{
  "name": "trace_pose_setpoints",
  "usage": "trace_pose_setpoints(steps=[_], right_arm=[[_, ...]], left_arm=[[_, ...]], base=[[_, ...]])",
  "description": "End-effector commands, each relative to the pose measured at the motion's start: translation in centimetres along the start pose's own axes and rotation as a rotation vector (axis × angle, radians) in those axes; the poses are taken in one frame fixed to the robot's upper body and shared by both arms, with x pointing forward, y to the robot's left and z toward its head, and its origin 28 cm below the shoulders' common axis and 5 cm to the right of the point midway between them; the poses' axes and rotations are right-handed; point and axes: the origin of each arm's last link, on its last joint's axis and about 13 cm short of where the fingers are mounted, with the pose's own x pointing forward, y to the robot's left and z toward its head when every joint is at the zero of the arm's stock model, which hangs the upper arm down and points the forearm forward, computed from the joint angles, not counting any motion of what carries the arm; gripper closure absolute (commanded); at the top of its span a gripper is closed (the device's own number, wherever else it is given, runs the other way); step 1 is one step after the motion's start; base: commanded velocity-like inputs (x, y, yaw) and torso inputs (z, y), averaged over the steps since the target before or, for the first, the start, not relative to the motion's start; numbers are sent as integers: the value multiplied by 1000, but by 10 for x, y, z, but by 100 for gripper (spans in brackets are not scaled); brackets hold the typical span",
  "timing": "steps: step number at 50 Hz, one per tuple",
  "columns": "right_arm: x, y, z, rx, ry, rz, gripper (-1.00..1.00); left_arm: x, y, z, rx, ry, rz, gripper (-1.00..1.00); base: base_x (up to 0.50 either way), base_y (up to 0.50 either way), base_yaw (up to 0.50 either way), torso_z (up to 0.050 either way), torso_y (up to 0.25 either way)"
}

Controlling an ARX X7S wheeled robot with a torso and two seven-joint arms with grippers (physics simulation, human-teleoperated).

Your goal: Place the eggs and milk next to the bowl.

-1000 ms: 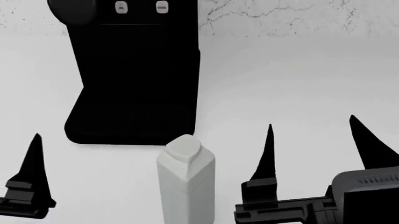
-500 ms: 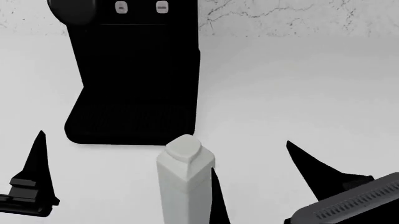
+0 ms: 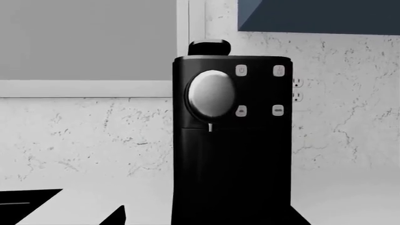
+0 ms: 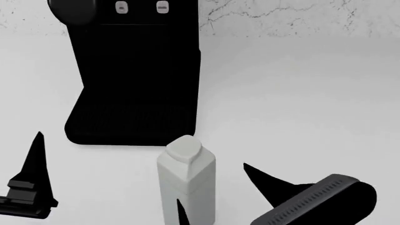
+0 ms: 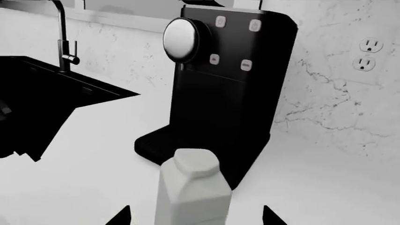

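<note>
The milk (image 4: pixel 185 185), a plain white carton with a rounded cap, stands upright on the white counter in front of the black coffee machine. My right gripper (image 4: pixel 211 182) is open and tilted, with one finger (image 4: pixel 259 178) to the carton's right and the other (image 4: pixel 181 213) in front of its lower part. In the right wrist view the milk (image 5: pixel 190 192) stands between the two spread fingertips (image 5: pixel 122 216), with a gap on each side. My left gripper (image 3: pixel 200 216) hangs open at the near left, holding nothing; only one finger (image 4: pixel 36 164) shows in the head view. The eggs and the bowl are out of view.
A big black coffee machine (image 4: pixel 134 70) stands just behind the milk, against the marbled wall. A dark sink (image 5: pixel 37 89) with a faucet (image 5: pixel 62 37) lies off to one side. A wall outlet (image 5: pixel 368 54) is behind. White counter (image 4: pixel 300 93) stretches to the right of the machine.
My right gripper has swung left and lower, rolling over, from beside the milk to having its fingers on either side of it. The left gripper has barely moved.
</note>
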Motion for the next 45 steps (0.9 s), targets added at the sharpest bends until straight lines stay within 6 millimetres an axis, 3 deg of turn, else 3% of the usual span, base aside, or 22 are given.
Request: trace_pose_setpoints(steps=[1, 45], right_arm=[[15, -4, -9, 2, 57, 40, -100], [63, -23, -27, 25, 125, 100, -100]], left_arm=[[-1, 1, -1, 0, 0, 1, -100], [-1, -1, -1, 18, 5, -7, -100]], base=[[0, 0, 0, 0, 0], [0, 0, 0, 0, 0]])
